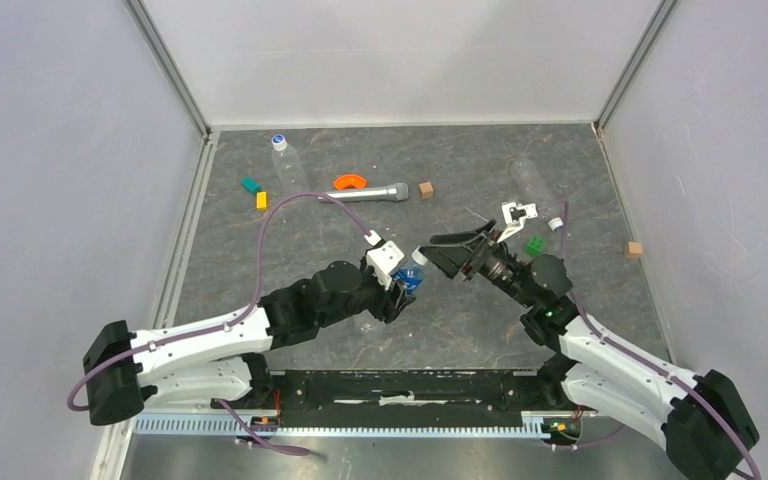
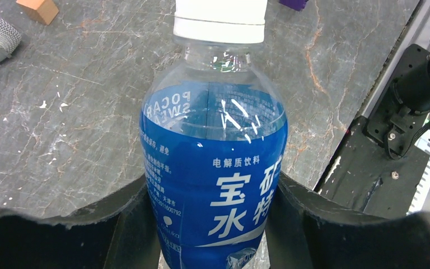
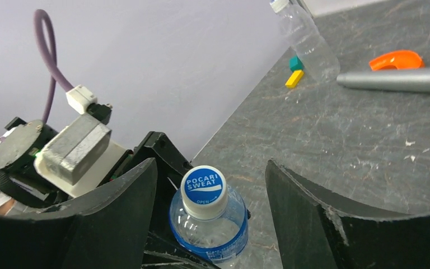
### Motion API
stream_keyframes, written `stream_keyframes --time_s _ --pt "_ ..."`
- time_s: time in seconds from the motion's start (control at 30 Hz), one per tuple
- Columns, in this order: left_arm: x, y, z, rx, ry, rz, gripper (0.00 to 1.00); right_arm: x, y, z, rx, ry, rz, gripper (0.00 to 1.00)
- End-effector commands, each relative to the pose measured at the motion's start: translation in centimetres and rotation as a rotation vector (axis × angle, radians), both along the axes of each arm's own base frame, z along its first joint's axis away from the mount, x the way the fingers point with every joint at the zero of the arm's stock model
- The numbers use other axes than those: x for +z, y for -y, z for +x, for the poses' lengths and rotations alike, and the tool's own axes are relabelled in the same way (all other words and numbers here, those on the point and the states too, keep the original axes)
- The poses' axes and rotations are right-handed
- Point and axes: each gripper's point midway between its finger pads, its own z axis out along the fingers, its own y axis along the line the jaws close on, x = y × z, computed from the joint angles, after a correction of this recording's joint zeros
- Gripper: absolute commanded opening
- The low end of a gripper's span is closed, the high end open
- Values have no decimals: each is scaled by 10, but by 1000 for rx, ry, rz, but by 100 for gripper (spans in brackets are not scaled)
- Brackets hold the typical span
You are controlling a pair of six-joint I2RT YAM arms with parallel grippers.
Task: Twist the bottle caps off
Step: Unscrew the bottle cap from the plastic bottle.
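Right wrist: cap (image 3: 204, 189) just beyond right gripper (image 3: 208, 168)

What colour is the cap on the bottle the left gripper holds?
The cap is white-rimmed with a blue top; best in the right wrist view.

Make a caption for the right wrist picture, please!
Right gripper open, fingers either side of the cap on the blue-label bottle, not touching it.

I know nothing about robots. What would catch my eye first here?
In the middle, the left arm grips a blue-labelled bottle in its jaws. The right arm holds its jaws open on either side of the white-and-blue cap, not touching it. Farther back lie a silver microphone and an orange curved piece.
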Motion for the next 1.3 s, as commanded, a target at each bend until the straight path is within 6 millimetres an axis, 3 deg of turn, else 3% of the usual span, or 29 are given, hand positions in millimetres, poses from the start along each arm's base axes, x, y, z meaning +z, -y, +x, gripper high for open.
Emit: stream_keyframes --time_s 0.0,0.37,0.57,0.67,0.8,0.83,0.87,1.03,1.27 --pt "31 17 7 42 -20 -119 4 16 -5 10 -23 -29 71 73" --pt "26 27 10 52 -49 -111 2 13 -18 22 -29 -61 118 48" --pt "23 29 13 73 -56 -109 2 8 -23 25 -24 -80 118 44" --pt "22 29 15 86 -58 -105 2 5 -24 25 -23 -87 120 28" --pt "20 28 20 119 -63 -112 2 -3 -26 22 -8 -105 123 18" --pt "20 28 20 127 -64 -116 2 -4 -26 20 -4 -104 126 4" --pt "20 27 21 133 -63 -120 2 -4 -26 18 4 -99 132 0" --pt "30 32 13 58 -70 -197 2 3 -28 3 70 -18 133 0" --pt "68 23 4 -186 -177 -461 2 39 -28 -26 184 196 159 0"
